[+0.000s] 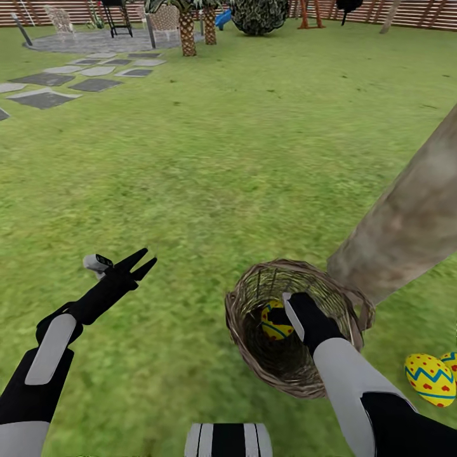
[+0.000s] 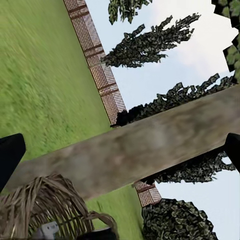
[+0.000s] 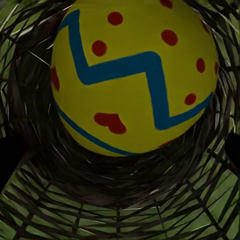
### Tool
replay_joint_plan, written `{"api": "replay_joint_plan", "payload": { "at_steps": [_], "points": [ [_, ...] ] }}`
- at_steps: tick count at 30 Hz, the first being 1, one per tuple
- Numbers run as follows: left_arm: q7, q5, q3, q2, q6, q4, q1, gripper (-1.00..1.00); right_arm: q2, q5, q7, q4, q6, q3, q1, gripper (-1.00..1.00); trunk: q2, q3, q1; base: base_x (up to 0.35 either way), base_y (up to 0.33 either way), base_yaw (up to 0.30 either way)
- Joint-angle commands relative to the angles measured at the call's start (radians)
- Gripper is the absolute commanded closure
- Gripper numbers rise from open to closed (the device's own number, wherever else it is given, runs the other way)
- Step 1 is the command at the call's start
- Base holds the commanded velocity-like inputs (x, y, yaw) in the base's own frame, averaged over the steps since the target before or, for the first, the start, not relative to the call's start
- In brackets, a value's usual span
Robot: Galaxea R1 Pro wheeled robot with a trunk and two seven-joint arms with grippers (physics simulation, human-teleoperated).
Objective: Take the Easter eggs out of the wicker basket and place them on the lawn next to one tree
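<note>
Two yellow zigzag-painted Easter eggs (image 1: 430, 379) already down on mottled green lawn (image 1: 209, 171) beside thick grey-brown tree trunk (image 1: 406, 222). Third egg (image 3: 134, 75) left inside brown woven wicker basket (image 1: 244, 304); right hand (image 1: 289, 312) reaching in, grip impossible to tell. Left hand (image 1: 145, 260) open, idle.

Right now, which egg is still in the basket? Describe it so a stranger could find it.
Find the thick pale tree; the wicker basket stands at its foot. The egg lies inside, by the right gripper, unlike two eggs on the lawn.
</note>
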Motion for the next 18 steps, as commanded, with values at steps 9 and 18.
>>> {"api": "replay_joint_plan", "payload": {
  "at_steps": [9, 18],
  "points": [
    [-0.005, -0.002, -0.005, 0.006, 0.008, 0.007, 0.005, -1.00, 0.005, 0.008, -0.007, -0.007, -0.098, -0.011, -0.006, -1.00, -0.002, -0.032, 0.003, 0.000, 0.000, 0.001],
    [-0.003, -0.037, -0.027, 0.057, 0.009, 0.009, 0.056, -1.00, 0.012, -0.042, -0.010, -0.039, -0.133, -0.062, -0.032, -1.00, -0.002, -0.032, 0.003, 0.000, 0.000, 0.000]
  ]
}}
